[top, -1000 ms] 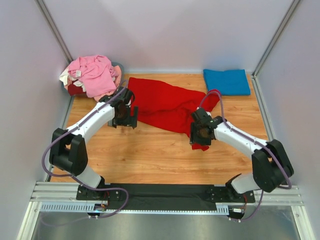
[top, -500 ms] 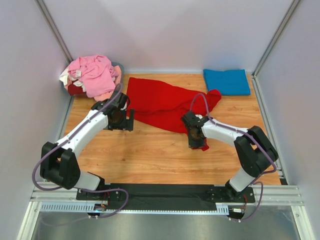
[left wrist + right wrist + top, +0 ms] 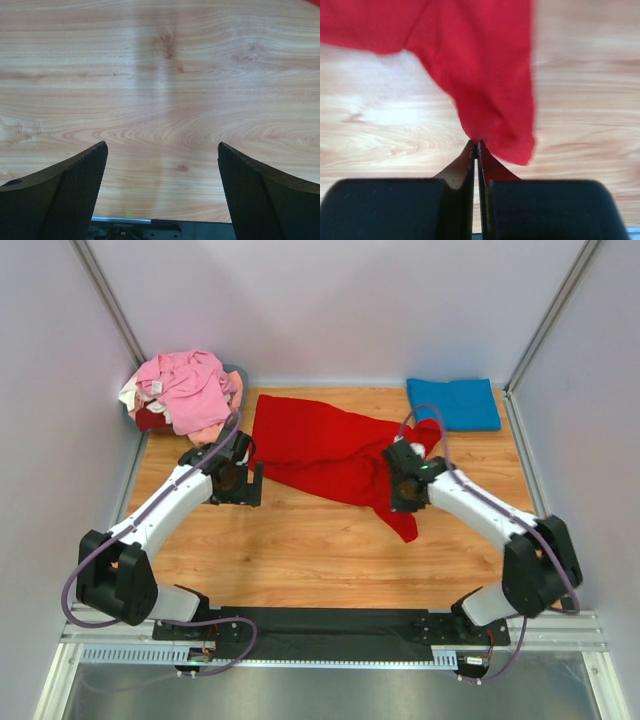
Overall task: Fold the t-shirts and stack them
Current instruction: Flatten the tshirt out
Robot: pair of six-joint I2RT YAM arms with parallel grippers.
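— State of the right pincer?
— Clenched, fingers pressed flat together, grasping a fold of the red t-shirt at its near right part, over the table.
— And the left pincer?
— Released, spread wide, grasping nothing. Only bare wood between the fingers. Just beside the red shirt's left edge.
— Counts?
— Two pincers. One red t-shirt, crumpled across the middle of the table. One blue t-shirt, folded flat at the far right corner. One heap at the far left corner, with a pink t-shirt on top and a cream scrap at its left. Impossible to tell the number of shirts inside.
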